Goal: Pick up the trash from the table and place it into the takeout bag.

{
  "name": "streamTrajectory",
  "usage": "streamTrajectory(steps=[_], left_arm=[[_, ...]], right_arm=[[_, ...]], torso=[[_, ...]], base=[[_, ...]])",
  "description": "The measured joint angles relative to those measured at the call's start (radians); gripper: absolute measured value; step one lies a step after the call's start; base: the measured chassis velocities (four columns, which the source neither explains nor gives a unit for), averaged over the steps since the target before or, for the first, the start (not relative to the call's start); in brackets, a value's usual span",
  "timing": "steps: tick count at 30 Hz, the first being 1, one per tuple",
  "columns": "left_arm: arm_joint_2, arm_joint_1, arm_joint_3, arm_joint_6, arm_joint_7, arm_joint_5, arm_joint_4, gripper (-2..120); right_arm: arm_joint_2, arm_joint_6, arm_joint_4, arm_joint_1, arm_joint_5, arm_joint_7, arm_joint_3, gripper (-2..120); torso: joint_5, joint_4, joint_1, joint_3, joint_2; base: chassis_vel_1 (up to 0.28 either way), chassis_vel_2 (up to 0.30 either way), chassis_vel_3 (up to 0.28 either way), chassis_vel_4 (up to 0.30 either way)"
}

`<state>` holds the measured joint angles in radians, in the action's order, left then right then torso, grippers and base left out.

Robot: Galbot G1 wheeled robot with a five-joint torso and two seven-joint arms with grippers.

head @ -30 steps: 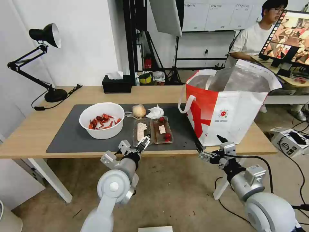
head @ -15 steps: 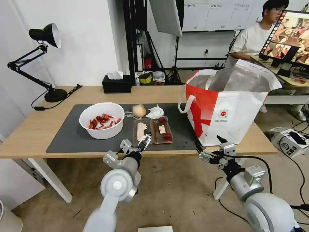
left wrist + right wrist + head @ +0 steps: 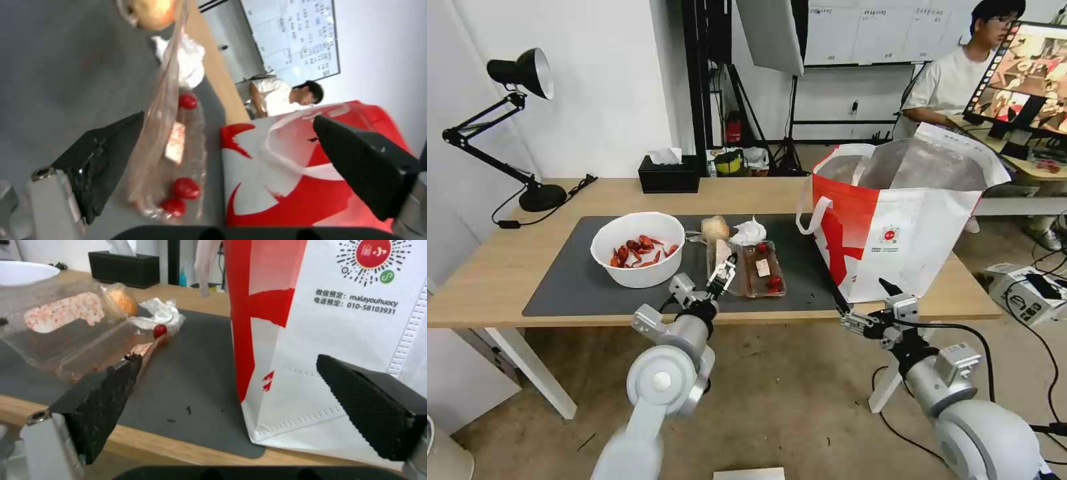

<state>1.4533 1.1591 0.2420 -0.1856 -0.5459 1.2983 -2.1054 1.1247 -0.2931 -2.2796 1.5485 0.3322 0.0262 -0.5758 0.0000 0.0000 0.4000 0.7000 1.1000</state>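
The clear tray (image 3: 758, 270) lies on the dark mat (image 3: 570, 283) of the table (image 3: 494, 267). Its left half (image 3: 162, 100) stands tilted up on edge. My left gripper (image 3: 726, 267) is open, and one finger (image 3: 102, 160) rests against that raised half. The white bowl (image 3: 638, 248) of red shells sits to the left. The beige lump (image 3: 715, 229) and the crumpled tissue (image 3: 748, 231) lie behind the tray. The takeout bag (image 3: 904, 227) stands open at the right. My right gripper (image 3: 859, 293) hangs open and holds nothing, just off the table's front edge by the bag's corner (image 3: 267, 433).
A black desk lamp (image 3: 520, 73) stands at the table's far left. A black tissue box (image 3: 669, 175) sits at the back edge. Behind the bag are a second desk and a monitor (image 3: 1027, 73). Boxes and cables (image 3: 1027, 293) lie on the floor at the right.
My left gripper has risen and pushed forward, and the tray's left half has swung from flat to nearly upright. The right gripper has barely moved.
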Motion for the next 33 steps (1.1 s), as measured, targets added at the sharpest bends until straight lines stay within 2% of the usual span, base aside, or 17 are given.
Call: streamTrajectory(steps=[6,25,30,33], left_arm=[[0.002,-0.02,-0.009,0.0,0.002,0.006,0.006,100],[0.031,-0.115,-0.102,-0.002,0.0,0.009,0.1,100],[0.031,-0.146,-0.146,-0.005,0.0,-0.021,0.143,100],[0.008,-0.158,-0.161,-0.013,0.016,-0.069,0.159,100]], right_arm=[[0.001,0.0,-0.003,0.003,0.0,0.001,-0.002,100],[0.0,0.0,-0.019,0.035,0.005,0.002,-0.039,100],[0.001,0.0,-0.03,0.052,0.008,0.002,-0.056,100],[0.001,0.001,-0.037,0.062,0.009,0.003,-0.063,100]], torso=[[0.0,0.0,0.0,0.0,0.0],[0.0001,0.0,0.0,0.0,0.0],[0.0001,0.0,0.0,0.0,0.0],[0.0,-0.0001,0.0,0.0,0.0]], base=[[0.0,0.0,0.0,0.0],[0.0,0.0,0.0,0.0],[0.0,0.0,0.0,0.0],[0.0,0.0,0.0,0.0]])
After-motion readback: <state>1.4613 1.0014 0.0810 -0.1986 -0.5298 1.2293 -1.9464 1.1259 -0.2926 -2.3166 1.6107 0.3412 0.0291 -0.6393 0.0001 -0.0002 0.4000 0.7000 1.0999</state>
